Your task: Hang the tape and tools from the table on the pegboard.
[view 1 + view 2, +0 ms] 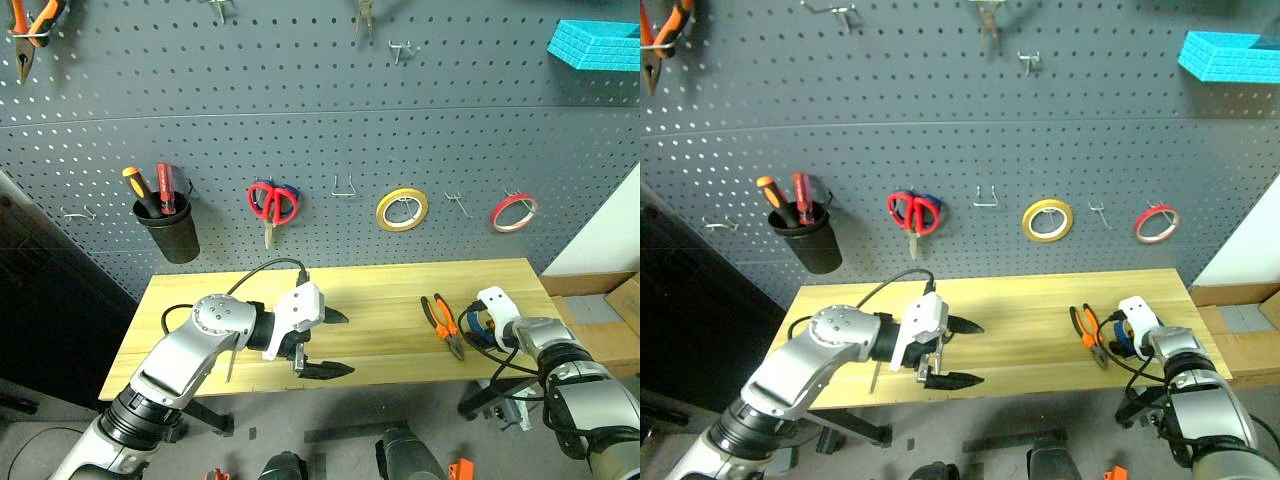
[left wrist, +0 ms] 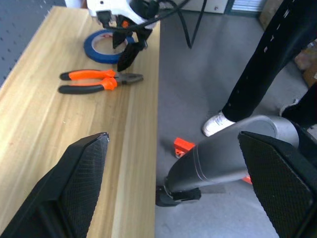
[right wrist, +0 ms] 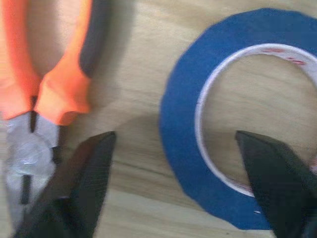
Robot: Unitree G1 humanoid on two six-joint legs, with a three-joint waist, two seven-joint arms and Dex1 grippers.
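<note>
**Blue tape straddled at the table's right end**

The right gripper (image 3: pixel 173 173) is seen closest, its fingers spread about the near wall of the tape (image 3: pixel 185 148): one finger (image 3: pixel 86 168) stands on the bare wood between the roll and the pliers (image 3: pixel 47 74), the other (image 3: pixel 270 168) is set inside the white core. Nothing is pinched yet. The tape lies flat on the table (image 1: pixel 380 290), at its right end, just beside the pliers. It is judged to be light and stiff, with a smooth outer face that could slip; the best hold is thought to be across the wall, one finger inside the ring and one outside, so that the open hole is left free for a hook. The pliers are judged heavier and rigid, best taken across both handles near the pivot.

Further off, the left gripper (image 1: pixel 335 343) hangs over the table's near edge with fingers wide and empty. Behind stands the pegboard (image 1: pixel 300 100), where a bare hook (image 1: pixel 344 187) waits between the red scissors (image 1: pixel 271 205) and the yellow roll (image 1: pixel 402 209).
</note>
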